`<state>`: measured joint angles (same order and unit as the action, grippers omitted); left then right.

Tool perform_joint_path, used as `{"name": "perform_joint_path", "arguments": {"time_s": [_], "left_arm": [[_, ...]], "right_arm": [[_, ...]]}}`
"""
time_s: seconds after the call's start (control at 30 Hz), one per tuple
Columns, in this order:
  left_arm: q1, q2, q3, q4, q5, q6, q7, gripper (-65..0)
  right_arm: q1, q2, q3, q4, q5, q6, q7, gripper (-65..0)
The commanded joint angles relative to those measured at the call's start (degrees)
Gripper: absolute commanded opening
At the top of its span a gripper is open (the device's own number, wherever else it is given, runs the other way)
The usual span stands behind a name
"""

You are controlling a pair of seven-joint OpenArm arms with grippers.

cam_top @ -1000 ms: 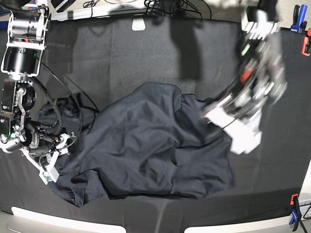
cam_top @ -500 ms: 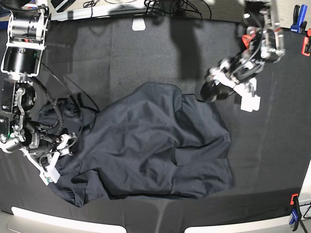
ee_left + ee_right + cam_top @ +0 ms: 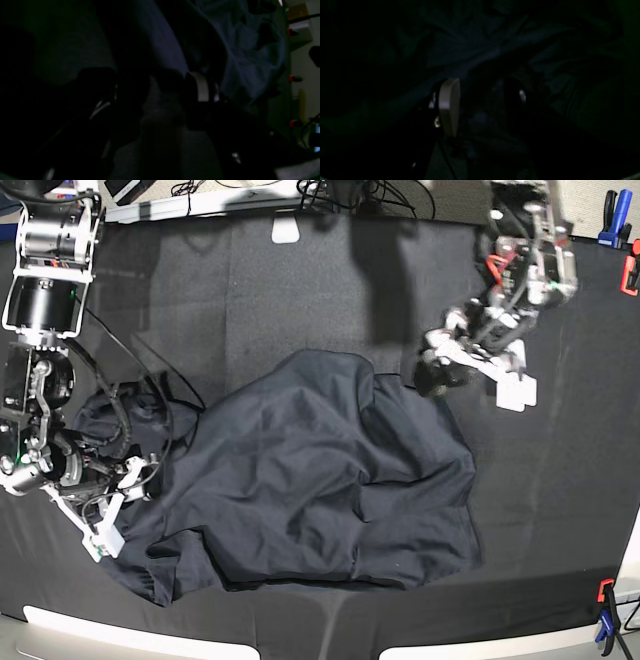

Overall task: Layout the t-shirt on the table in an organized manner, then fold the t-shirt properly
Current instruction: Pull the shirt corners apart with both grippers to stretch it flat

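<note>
The dark charcoal t-shirt point(image 3: 310, 480) lies crumpled across the middle of the table point(image 3: 280, 300). At the shirt's far right corner my left gripper point(image 3: 473, 377) hovers open, its dark fingers next to the fabric edge. In the left wrist view the left gripper point(image 3: 155, 97) shows only tablecloth between its fingers, with the t-shirt point(image 3: 245, 50) beyond. My right gripper point(image 3: 117, 512) stands open at the shirt's left edge. The right wrist view is very dark: the right gripper point(image 3: 485, 102) stands spread over t-shirt point(image 3: 470, 50) folds.
Red and blue clamps point(image 3: 628, 250) grip the far right table edge, and another clamp point(image 3: 605, 615) sits at the near right. A pale tag point(image 3: 287, 228) and cables lie at the far edge. The right arm's cables trail over the cloth at the left.
My left arm has swung from the shirt's right side up toward its far right corner, then settled there. The right arm and the shirt have not visibly moved.
</note>
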<state>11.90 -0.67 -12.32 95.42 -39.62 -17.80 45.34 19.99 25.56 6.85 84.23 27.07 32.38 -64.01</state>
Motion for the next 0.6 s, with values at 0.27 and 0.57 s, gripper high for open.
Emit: {"name": "perform_joint_path", "arguments": {"time_s": [0.27,0.57], "left_arm": [[-2.8,1.1,0.3,0.9,7.3,-0.1,-3.5,-34.3],[-4.7,1.1,0.7,-0.2,11.1,4.5,-1.8,-34.3]], "right_arm": [[1.6,0.9,0.4,1.0,0.6,0.3,0.5,-36.8],[1.6,0.9,0.4,1.0,0.6,0.3,0.5,-36.8]]}}
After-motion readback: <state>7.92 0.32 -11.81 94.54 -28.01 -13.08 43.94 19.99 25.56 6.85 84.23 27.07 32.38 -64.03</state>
